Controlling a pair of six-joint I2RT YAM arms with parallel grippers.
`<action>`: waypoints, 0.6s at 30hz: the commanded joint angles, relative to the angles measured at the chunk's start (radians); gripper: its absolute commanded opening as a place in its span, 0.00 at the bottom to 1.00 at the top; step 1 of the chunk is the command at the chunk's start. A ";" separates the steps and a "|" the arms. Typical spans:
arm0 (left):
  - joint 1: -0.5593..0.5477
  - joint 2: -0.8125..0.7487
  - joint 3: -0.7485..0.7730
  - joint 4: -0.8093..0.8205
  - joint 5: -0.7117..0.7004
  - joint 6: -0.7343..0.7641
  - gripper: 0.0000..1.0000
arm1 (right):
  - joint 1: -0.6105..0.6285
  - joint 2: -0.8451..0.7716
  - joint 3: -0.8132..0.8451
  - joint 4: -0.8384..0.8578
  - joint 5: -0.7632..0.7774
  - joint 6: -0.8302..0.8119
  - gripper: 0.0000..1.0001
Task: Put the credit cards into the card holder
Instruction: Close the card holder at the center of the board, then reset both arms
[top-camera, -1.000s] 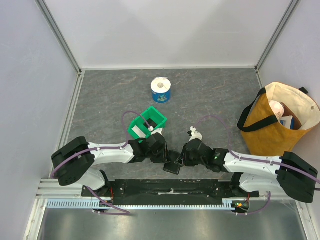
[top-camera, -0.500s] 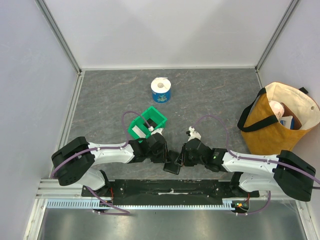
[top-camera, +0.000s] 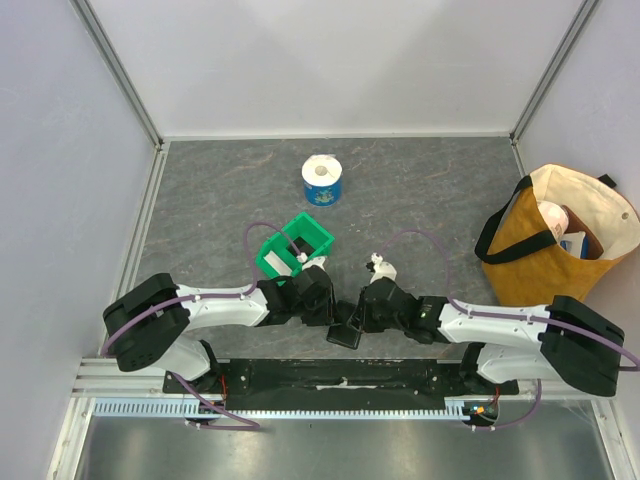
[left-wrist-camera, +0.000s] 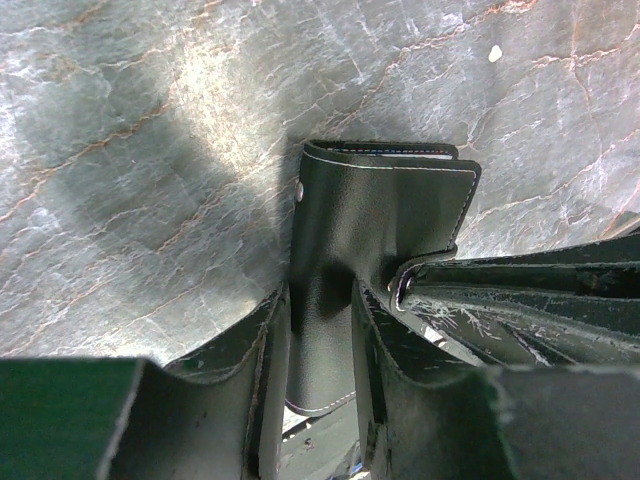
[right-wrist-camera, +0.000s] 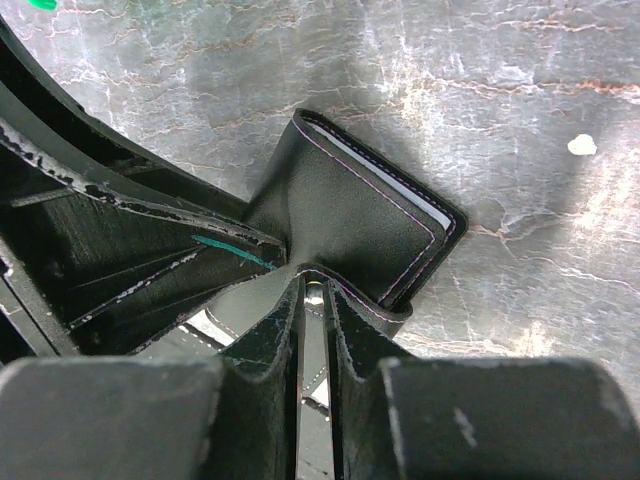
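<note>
Near the table's front edge, between both arms: card holder (top-camera: 347, 331), black, grained leather look, pale stitching along rims, small metal stud (left-wrist-camera: 300, 187), partly folded. It sits over the grey veined stone-look table (top-camera: 430, 200), contact unclear. Left gripper (top-camera: 336, 318) part open astride its body, scuffed black fingers (left-wrist-camera: 410, 380) on either side. Right gripper (top-camera: 360, 318) pinched tight on one thin flap. Pale sliver inside the fold, can't tell if it's a card. Green plastic bin (top-camera: 318, 238) just behind left gripper. Blue-wrapped paper roll (top-camera: 322, 181), print too small to read. Mustard-and-cream canvas tote (top-camera: 560, 250) far right.
</note>
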 joint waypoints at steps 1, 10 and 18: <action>-0.007 0.016 0.009 0.016 -0.005 0.022 0.35 | 0.032 0.036 0.054 -0.044 0.031 -0.034 0.18; -0.006 0.015 0.008 0.016 -0.005 0.020 0.34 | 0.070 0.125 0.163 -0.249 0.086 -0.066 0.15; -0.007 0.015 0.006 0.016 -0.008 0.014 0.34 | 0.124 0.168 0.161 -0.271 0.082 -0.054 0.14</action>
